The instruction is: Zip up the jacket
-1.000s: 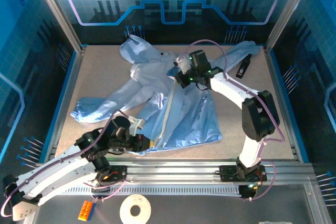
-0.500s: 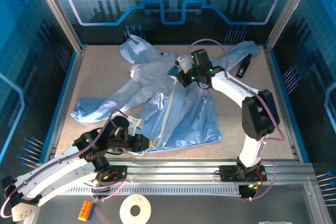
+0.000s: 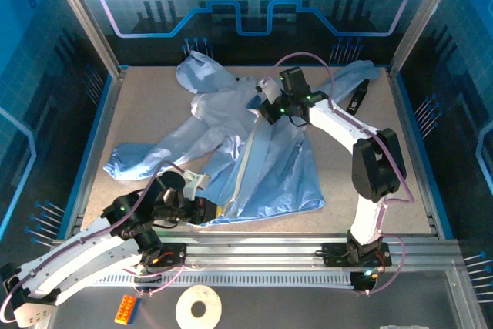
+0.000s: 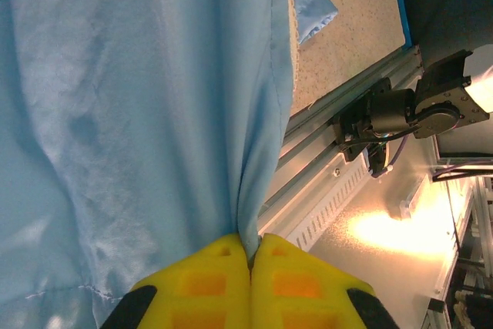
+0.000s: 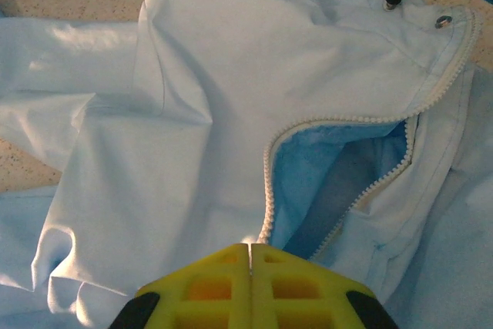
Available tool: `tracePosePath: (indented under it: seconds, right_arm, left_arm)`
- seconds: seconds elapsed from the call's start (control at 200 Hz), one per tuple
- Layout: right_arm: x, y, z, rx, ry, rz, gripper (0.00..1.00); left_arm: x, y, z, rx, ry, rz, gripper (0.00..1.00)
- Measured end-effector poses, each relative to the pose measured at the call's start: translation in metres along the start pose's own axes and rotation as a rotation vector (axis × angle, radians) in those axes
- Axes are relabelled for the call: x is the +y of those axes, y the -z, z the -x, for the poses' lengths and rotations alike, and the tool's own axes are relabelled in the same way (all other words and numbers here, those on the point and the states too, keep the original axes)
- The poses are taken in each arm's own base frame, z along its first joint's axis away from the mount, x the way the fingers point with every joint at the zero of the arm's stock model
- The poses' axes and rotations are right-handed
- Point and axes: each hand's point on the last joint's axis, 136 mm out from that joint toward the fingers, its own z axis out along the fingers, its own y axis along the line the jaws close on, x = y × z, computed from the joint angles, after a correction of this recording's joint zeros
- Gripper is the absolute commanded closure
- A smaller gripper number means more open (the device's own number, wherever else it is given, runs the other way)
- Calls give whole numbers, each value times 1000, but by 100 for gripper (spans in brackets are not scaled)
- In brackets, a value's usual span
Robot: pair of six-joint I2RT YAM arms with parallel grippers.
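lying spread on the table, the jacket was pinched at its near hem by the clenched left gripper; its zipper was gripped high up by the right gripper.

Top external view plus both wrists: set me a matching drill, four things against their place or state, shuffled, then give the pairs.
1. left gripper
2. right gripper
3. orange block
4. zipper at the collar

A. sides apart, gaping
B. shut where the zipper teeth meet
C. shut, pinching the jacket at its near edge
D. beside the white roll

Pairs: 1-C, 2-B, 3-D, 4-A
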Motion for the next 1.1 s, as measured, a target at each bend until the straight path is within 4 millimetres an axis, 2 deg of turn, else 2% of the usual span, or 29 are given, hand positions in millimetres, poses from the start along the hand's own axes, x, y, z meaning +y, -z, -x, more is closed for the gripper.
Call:
tracePosePath:
  seconds: [0.255, 0.42, 0.635, 0.815, 0.91, 1.011, 1.096]
  right_arm:
    - [-6, -5, -1, 28, 16, -8, 100]
    - [-11, -5, 5, 25, 22, -18, 100]
    - [-21, -6, 15, 19, 26, -33, 100]
    - [-34, -6, 15, 23, 12, -47, 100]
    - [-54, -2, 19, 10, 16, -107, 100]
    - [-82, 9, 24, -10, 10, -182, 100]
    - [-97, 17, 28, -24, 6, -220, 100]
  left_arm:
    - [1, 1, -1, 5, 3, 7, 100]
    - [0, 2, -1, 0, 1, 4, 100]
    - [1, 2, 0, -3, 1, 6, 100]
    - [1, 2, 0, -4, 1, 8, 100]
    - [2, 2, -6, 23, 7, 9, 100]
    - [3, 2, -11, 49, 14, 11, 100]
    - [4, 2, -14, 60, 18, 14, 100]
